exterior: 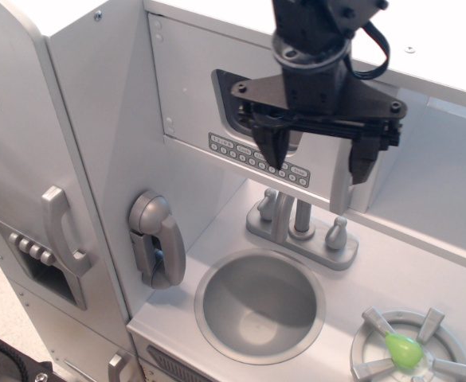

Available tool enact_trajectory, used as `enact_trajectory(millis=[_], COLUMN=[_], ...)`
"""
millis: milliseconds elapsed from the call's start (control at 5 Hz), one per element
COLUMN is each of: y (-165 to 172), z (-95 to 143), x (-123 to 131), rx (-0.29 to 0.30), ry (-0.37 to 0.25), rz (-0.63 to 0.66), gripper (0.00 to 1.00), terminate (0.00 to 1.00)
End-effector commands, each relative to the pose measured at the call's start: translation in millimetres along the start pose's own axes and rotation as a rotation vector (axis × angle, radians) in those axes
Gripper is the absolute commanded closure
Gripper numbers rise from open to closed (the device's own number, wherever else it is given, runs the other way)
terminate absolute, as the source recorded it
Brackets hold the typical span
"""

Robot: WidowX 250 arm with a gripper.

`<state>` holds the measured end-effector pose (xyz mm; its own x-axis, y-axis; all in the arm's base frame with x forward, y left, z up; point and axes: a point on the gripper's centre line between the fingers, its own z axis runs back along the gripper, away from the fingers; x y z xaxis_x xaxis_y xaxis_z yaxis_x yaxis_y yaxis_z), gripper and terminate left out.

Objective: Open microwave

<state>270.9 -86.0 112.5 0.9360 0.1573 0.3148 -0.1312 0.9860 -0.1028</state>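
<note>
The microwave point(193, 103) is the light grey flat door in the upper middle of the toy kitchen. It has a dark rounded window point(231, 99), a row of small buttons point(248, 157) beneath, and a vertical silver handle point(340, 187) at its right edge, mostly hidden behind my gripper. The door looks closed. My black gripper point(320, 159) hangs in front of the door's right part, open, with its two fingers pointing down. The right finger point(362, 159) is at the handle. Nothing is between the fingers.
A grey faucet point(296, 223) stands below the gripper, over a round sink point(260, 306). A toy phone point(154, 239) hangs on the left wall. A burner with a green object point(404, 348) is at the lower right. An open shelf point(440, 183) lies right of the microwave.
</note>
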Motion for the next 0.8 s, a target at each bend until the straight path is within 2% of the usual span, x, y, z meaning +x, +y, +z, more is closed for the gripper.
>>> enact_trajectory(millis=[0,400,600], y=[-11,-18,-17], z=[-4,-16,-20], x=[27,40,39], rx=[0.021,0.029,0.012], ry=[-0.096,-0.111,-0.114], rz=[0.003,0.006,0.007], gripper=[0.0,0.0,1.0], terminate=[0.0,0.0,0.0])
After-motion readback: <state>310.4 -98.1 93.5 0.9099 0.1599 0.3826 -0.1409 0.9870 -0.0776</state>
